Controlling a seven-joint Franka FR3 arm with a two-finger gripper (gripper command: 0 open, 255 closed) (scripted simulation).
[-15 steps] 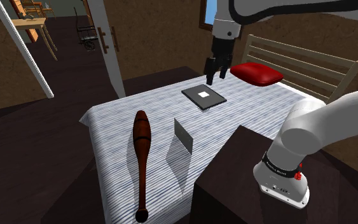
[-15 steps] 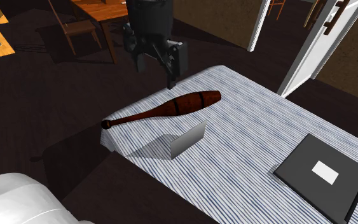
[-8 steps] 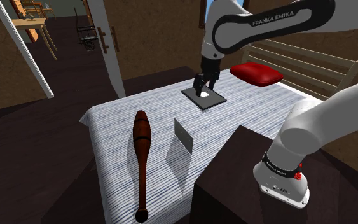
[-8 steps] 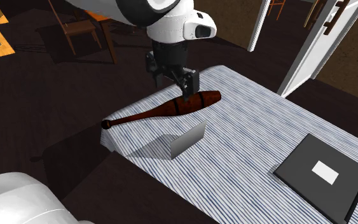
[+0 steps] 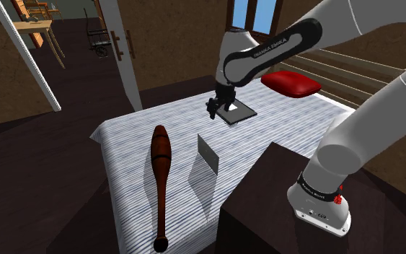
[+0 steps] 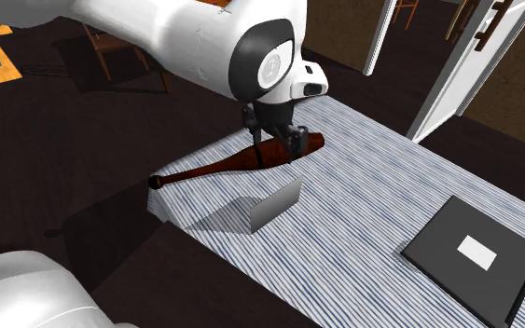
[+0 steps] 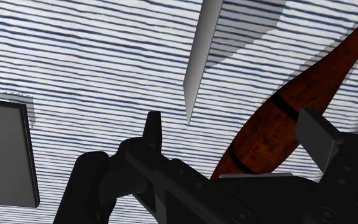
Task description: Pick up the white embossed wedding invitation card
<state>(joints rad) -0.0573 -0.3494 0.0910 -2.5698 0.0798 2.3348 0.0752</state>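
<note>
Wrist view had the gripper [image 7: 234,130] with fingers [image 7: 153,130] spread apart, nothing between them, over the striped cover [image 7: 95,57]. Card [image 7: 201,44] stood on edge on that cover, a thin grey-white sheet between the wooden club [image 7: 279,114] and the dark flat slab [image 7: 6,146], touching neither. Shoulder view put the gripper [image 5: 213,110] by the slab's [image 5: 243,113] corner, well apart from the card [image 5: 208,154].

My read on the approach: come in above the card's top edge, turn the wrist so one finger sits each side of the sheet, drop part way, close gently. Free-standing and thin, so one finger bumping it first would likely tip it flat, a much worse pinch on cloth. Stay clear of the club.

Couldn't make out any embossing, what kept the card upright, or the gripper's height over the cover. In the wrist view the club's thin end ran off the edge and most of the slab was cut off
</note>
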